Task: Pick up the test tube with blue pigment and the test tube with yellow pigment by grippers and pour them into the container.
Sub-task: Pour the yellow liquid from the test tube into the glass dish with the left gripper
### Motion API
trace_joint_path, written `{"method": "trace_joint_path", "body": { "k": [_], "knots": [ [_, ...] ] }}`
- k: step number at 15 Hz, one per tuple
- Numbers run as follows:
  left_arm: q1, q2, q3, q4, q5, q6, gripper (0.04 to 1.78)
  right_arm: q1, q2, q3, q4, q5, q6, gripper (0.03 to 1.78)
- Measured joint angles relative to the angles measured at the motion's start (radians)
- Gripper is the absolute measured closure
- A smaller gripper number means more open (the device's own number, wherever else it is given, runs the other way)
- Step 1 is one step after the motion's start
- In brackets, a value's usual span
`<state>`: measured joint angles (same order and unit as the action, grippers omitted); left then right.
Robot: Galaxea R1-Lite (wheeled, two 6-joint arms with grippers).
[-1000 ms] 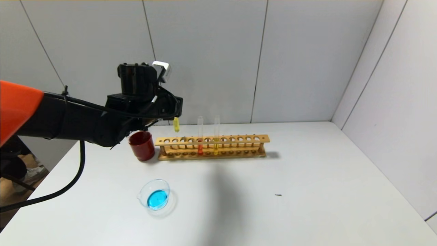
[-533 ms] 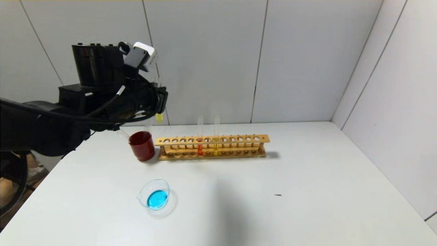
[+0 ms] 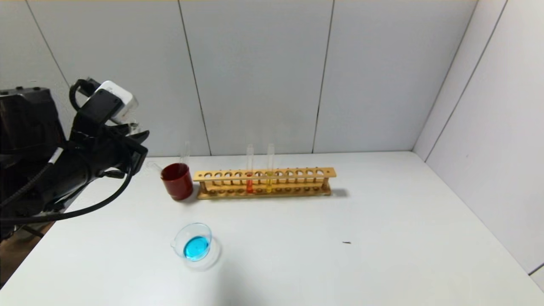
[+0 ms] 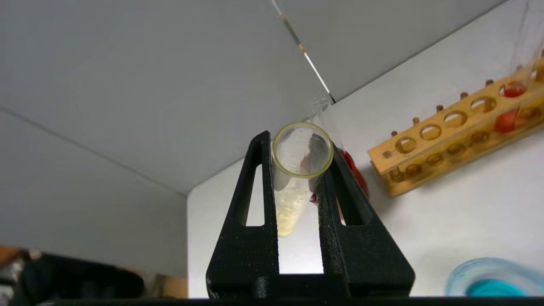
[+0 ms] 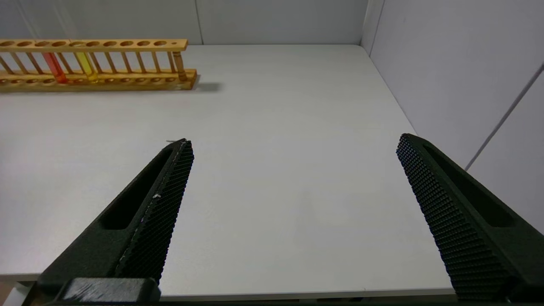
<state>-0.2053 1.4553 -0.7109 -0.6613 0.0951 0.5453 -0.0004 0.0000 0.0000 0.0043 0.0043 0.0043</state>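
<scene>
My left gripper [image 3: 140, 144] hangs high over the table's left edge, left of the dark red cup [image 3: 177, 180]. In the left wrist view it [image 4: 299, 144] is shut on the test tube with yellow pigment [image 4: 289, 199], whose open mouth faces the camera. The tube itself is hidden in the head view. The container [image 3: 193, 244], a clear glass dish holding blue liquid, sits on the table in front of the cup; it also shows in the left wrist view [image 4: 488, 280]. No tube with blue liquid shows. My right gripper [image 5: 293, 161] is open and empty above the table's near right part.
A wooden rack [image 3: 263, 182] stands at the back, holding an orange-red tube [image 3: 249, 182] and a second yellow tube [image 3: 269, 182]. An empty clear tube [image 3: 185, 154] leans in the red cup. Walls close the back and right sides.
My left gripper has swung left and toward the front from above the rack's left end to the table's left edge, carrying the yellow tube. Nothing on the table has moved.
</scene>
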Motion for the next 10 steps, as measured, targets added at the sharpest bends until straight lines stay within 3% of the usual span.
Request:
{"method": "trace_joint_path", "body": {
  "k": [2,4,10],
  "knots": [
    [0.064,-0.007,0.061,-0.090,-0.181,0.118,1.51,0.000,0.000,0.000,0.000,0.000,0.000,0.06],
    [0.085,0.012,0.100,-0.162,-0.307,0.199,1.51,0.000,0.000,0.000,0.000,0.000,0.000,0.06],
    [0.089,0.118,0.255,-0.441,-0.394,0.297,1.51,0.000,0.000,0.000,0.000,0.000,0.000,0.06]
  ]
}}
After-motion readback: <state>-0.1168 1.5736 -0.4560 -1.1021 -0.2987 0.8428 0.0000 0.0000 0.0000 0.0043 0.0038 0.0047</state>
